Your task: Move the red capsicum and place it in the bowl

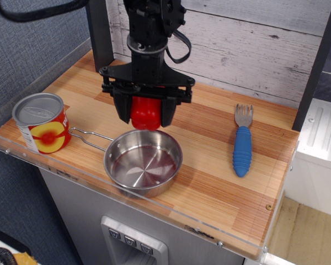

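My black gripper [145, 117] is shut on the glossy red capsicum [145, 112], with a finger on each side of it. It holds the capsicum in the air just above the far rim of the bowl [143, 162]. The bowl is a shallow shiny steel pan with a thin wire handle [89, 137] pointing left, and it has nothing inside. A red reflection of the capsicum shows on the bowl's inner wall. The capsicum's stem is hidden by the gripper.
A red-labelled tin can [41, 122] with a silver top stands at the left front, near the handle's end. A blue-handled fork [242, 141] lies at the right. The wooden counter [209, 182] has a clear plastic front edge; a plank wall stands behind.
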Action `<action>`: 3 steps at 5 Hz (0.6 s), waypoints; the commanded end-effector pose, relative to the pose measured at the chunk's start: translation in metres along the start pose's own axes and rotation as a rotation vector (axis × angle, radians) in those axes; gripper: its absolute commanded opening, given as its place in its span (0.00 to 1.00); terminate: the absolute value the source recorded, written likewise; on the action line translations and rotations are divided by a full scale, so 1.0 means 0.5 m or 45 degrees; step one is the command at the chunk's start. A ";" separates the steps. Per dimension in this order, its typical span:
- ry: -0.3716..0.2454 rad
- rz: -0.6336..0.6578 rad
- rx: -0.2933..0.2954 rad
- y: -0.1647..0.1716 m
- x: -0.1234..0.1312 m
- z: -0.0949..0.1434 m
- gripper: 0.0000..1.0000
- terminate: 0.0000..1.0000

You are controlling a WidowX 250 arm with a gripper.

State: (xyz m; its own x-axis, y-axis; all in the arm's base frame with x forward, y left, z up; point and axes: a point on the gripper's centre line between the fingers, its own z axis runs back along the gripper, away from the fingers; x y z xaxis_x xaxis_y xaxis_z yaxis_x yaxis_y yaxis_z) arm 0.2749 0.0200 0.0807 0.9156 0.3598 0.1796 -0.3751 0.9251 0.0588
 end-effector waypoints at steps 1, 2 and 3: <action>0.007 0.067 -0.083 -0.004 -0.031 0.018 0.00 0.00; 0.002 0.119 -0.056 0.004 -0.044 0.003 0.00 0.00; 0.015 0.117 -0.028 0.001 -0.056 -0.010 0.00 0.00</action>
State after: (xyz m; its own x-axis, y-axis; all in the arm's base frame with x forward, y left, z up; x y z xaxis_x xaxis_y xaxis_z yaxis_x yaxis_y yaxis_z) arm 0.2480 0.0120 0.0605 0.8808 0.4536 0.1357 -0.4613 0.8867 0.0302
